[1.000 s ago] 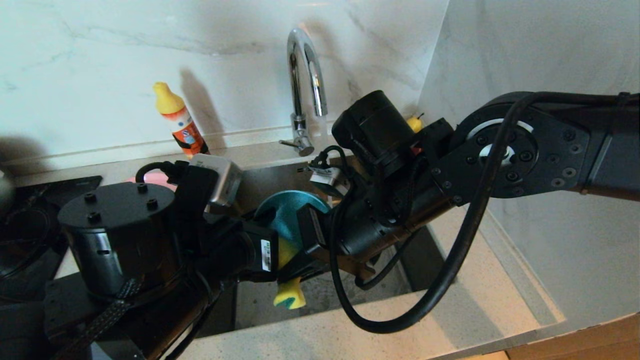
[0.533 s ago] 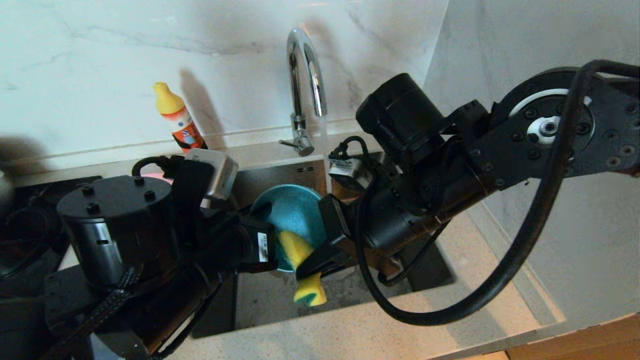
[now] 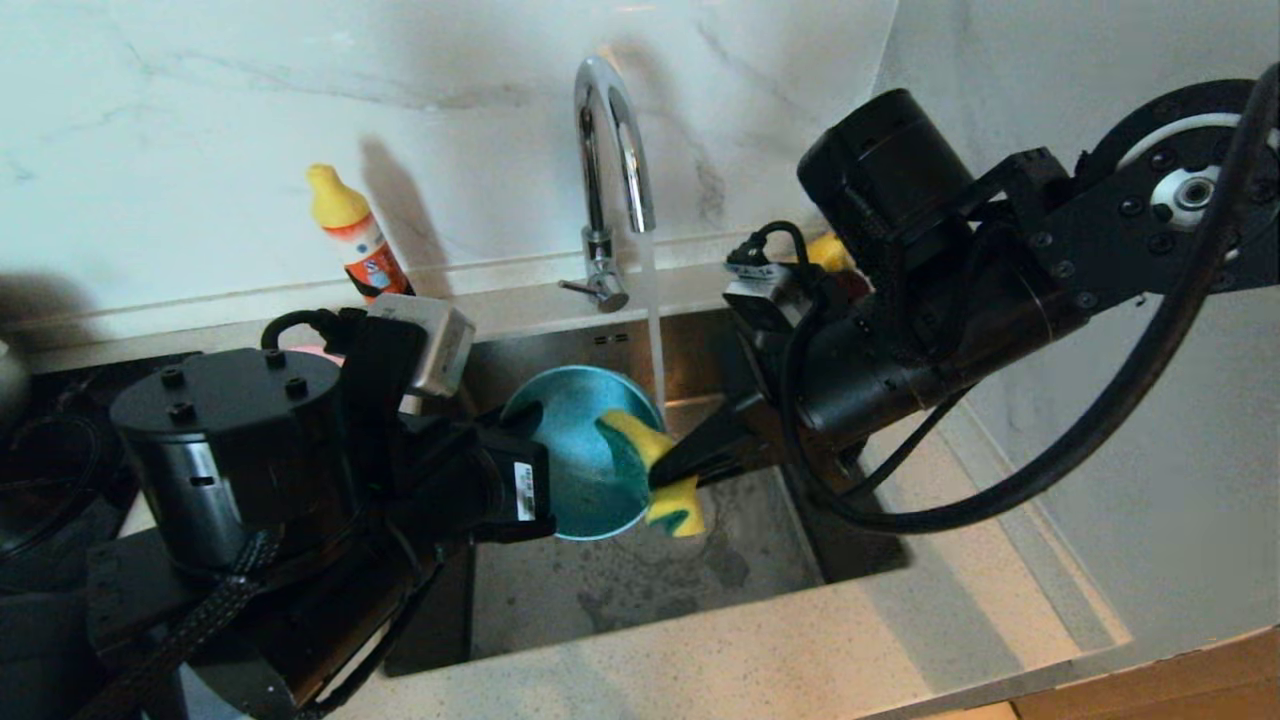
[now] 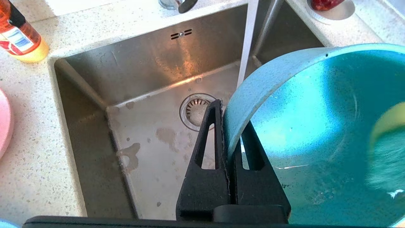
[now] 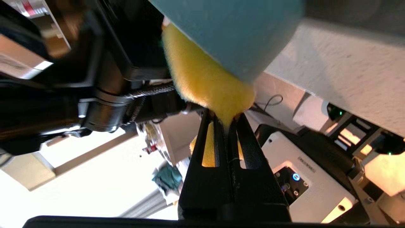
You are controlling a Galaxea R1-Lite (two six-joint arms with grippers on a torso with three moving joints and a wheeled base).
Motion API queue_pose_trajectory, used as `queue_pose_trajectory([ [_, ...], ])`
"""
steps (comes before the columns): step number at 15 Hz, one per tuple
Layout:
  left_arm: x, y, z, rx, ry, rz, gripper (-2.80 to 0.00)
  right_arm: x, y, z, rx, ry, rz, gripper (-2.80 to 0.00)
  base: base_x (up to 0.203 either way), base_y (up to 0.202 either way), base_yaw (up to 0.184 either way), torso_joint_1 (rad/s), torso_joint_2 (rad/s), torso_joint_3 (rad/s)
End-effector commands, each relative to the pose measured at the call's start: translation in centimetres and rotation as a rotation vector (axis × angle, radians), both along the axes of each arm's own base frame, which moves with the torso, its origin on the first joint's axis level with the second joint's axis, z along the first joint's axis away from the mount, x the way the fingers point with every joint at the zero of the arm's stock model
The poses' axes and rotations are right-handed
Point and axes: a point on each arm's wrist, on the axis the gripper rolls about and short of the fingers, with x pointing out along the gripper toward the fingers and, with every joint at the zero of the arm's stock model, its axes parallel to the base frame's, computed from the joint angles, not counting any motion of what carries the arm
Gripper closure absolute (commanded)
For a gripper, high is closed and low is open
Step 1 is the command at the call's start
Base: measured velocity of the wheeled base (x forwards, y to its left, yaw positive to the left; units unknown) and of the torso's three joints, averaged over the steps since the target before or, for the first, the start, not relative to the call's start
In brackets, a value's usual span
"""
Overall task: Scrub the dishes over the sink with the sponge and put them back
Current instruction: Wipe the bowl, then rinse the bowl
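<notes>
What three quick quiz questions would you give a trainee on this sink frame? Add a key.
1. Which gripper holds the teal bowl?
2. True or false: the tap is running.
3. Where is the sponge?

Key:
1. The left gripper, clamped on the bowl's rim over the sink.
2. True; a stream falls beside the bowl.
3. Pinched in the right gripper, pressed against the bowl's edge.
</notes>
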Motion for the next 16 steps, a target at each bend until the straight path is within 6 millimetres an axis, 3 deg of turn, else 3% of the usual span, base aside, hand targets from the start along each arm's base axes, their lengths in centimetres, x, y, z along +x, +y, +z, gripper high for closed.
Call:
queue_pose_trajectory([
  [1,-0.1,0.1,0.0,-0.003,-0.002,0.003,0.0,-0.1,-1.2,0.9,0.019,-0.015,-0.025,0.0,0.0,0.0,0.0,0.0,0.0,0.0],
  [6,-0.2,0.1,0.0,-0.003,-0.001,0.005,0.0,-0.1,-2.9,2.1,0.055,-0.031,-0.046,0.0,0.0,0.0,0.0,0.0,0.0,0.0],
  [12,0.5,0.7,-0.6,-0.001,0.028,0.046,0.0,-1.4,-4.8,4.0,0.086,-0.072,-0.072,0.0,0.0,0.0,0.0,0.0,0.0,0.0],
  [16,1.1,1.4,-2.3,0.033,0.179,0.087,0.0,-2.6,-5.8,4.5,0.088,-0.082,-0.077,0.0,0.0,0.0,0.0,0.0,0.0,0.0],
])
